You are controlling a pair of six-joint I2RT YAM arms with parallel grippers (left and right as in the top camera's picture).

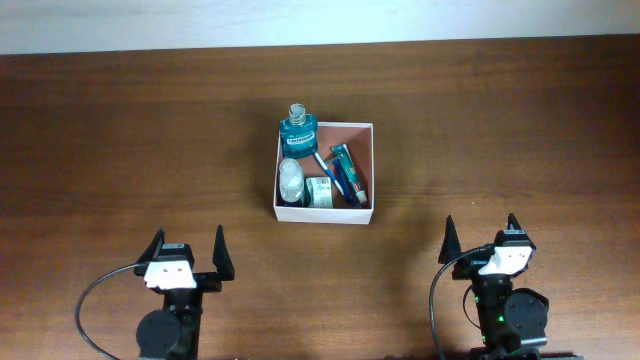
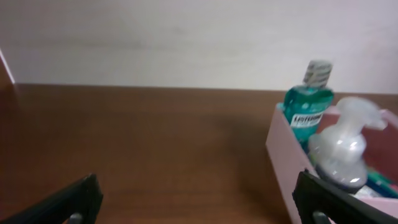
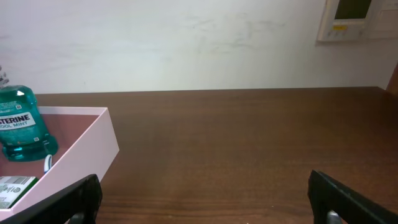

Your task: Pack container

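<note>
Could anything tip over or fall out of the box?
Maybe. The mouthwash bottle and the pump bottle stand taller than the thin walls of the container, so a bump could topple them out. Things crowd its left side, so squeezing more in there might knock one over.

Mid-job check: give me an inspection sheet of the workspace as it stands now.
Surface: dark wooden table, no spills seen.
Job's things: container mid-table, holding an upright teal mouthwash bottle in its far-left corner, a clear pump bottle, a toothpaste tube and a small labelled pack.
Clutter: nothing seen.
Grippers: left gripper and right gripper open, empty, apart from the container.
Cables: left cable and right cable, black, looping beside the arm bases.
Surroundings: pale wall; wall panel.
</note>
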